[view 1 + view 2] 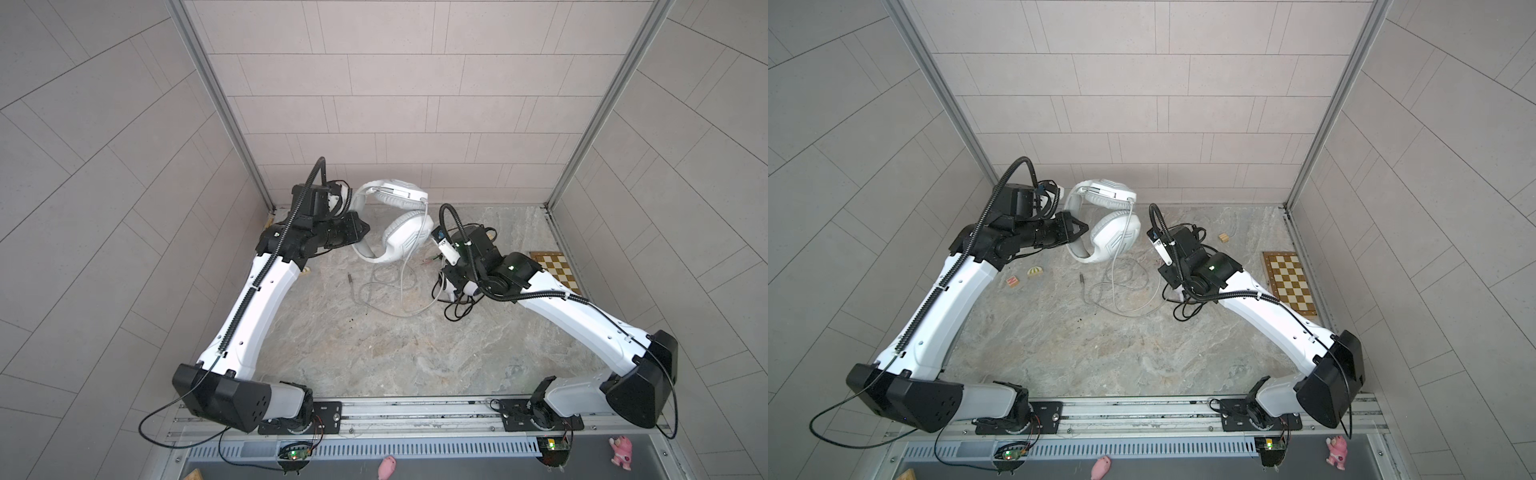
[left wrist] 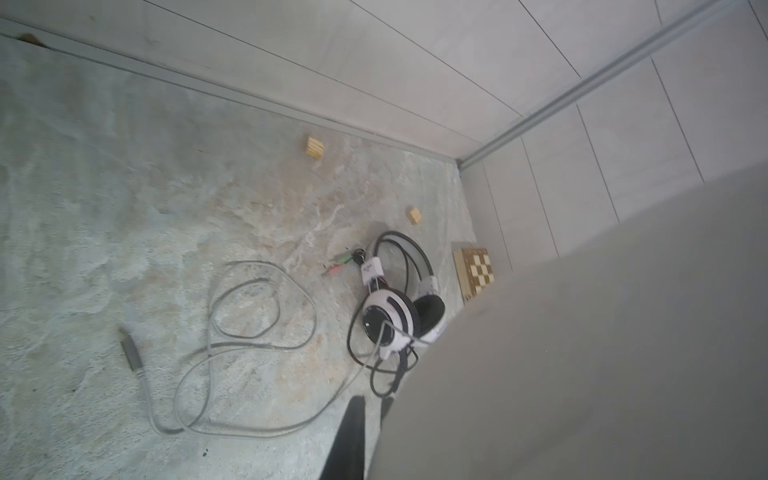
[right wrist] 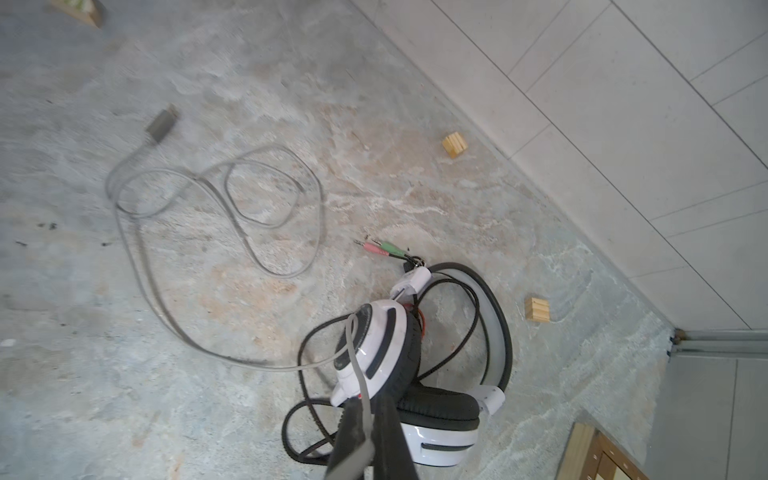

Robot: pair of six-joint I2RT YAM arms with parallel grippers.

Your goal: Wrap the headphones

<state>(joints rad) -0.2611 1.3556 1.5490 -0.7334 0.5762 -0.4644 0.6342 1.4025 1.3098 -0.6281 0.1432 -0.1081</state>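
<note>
Top views, clock centred on the marbled grey tabletop point(image 1: 374, 353), 12 toward the back wall.

- Left gripper point(image 1: 363, 227): jaws were pressed onto the padded headband of the all-white over-ear headset point(image 1: 405, 232), which it held up off the table at about 11–12 o'clock. In the left wrist view the pale band filled the near corner and hid the contact itself.
- Grey cable point(image 1: 402, 286): hung from the upper ear cup of the white headset and lay in loose loops near table centre. Its grey plug point(image 1: 350, 277) lay free at about 9 o'clock of the loops.
- Right gripper point(image 3: 370, 432): fingers were closed, pinching a run of the grey cable between them, as the right wrist view showed.
- Black-and-white headset point(image 3: 374, 345): lay on the table right under the right gripper, at about 3 o'clock of centre, with its black cable point(image 3: 307, 415) curled around it. The grey cable passed over its upper ear cup. Its pink and green jacks point(image 3: 380, 248) lay just beside it.
- Wooden chessboard point(image 1: 555, 270): lay at 3 o'clock by the right wall.
- Two small wooden blocks point(image 2: 313, 147) lay toward the back wall.
</note>
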